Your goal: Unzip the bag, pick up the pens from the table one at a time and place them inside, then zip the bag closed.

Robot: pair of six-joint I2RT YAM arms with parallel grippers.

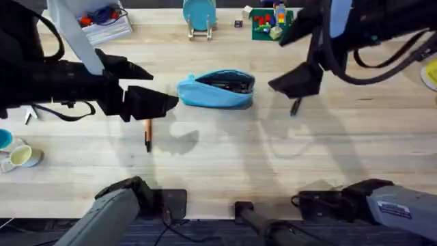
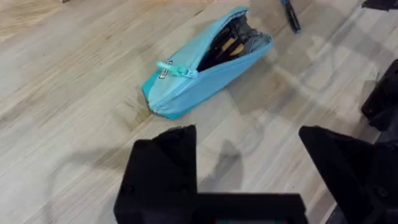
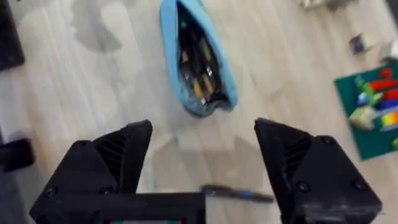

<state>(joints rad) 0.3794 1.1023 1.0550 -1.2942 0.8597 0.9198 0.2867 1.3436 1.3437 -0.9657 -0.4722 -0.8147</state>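
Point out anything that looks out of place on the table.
Nothing is damaged or spilled. The bag lies unzipped, and two pens are on the table outside it: the orange pen and the dark pen.

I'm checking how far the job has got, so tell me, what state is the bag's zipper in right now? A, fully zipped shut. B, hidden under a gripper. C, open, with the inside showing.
C: the bag lies on the table with its zipper parted, and the dark inside shows through the gap in both wrist views.
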